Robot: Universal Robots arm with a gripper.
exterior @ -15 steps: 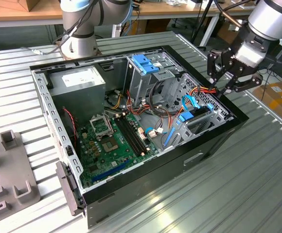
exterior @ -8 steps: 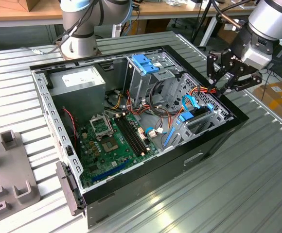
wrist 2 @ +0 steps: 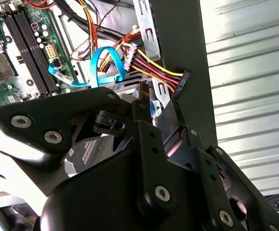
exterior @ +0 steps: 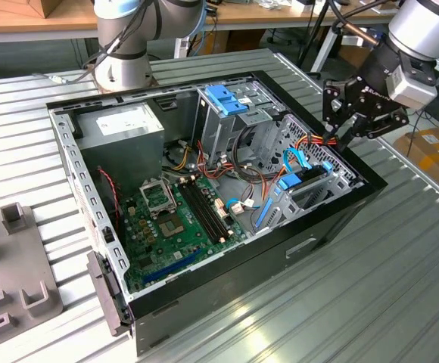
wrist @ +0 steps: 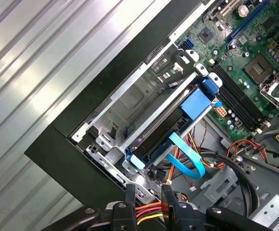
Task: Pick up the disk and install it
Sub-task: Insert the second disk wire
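Blue plastic frames the disk (wrist: 178, 122), which you can see lying in the drive bay (wrist: 130, 103) at the front corner of the open computer case (exterior: 333, 219), beside a flat blue cable (wrist: 187, 156). In the exterior view your gripper (exterior: 346, 134) hangs just above the case's wall on that view's right, over a bundle of red and yellow power wires (wrist 2: 151, 70). Its fingers stand close together with nothing between them (none of the views show any hold on the disk). I judge the install step to be at or near its end. Any further move calls for checking that the disk sits fully home, and for keeping the fingers clear of those wires
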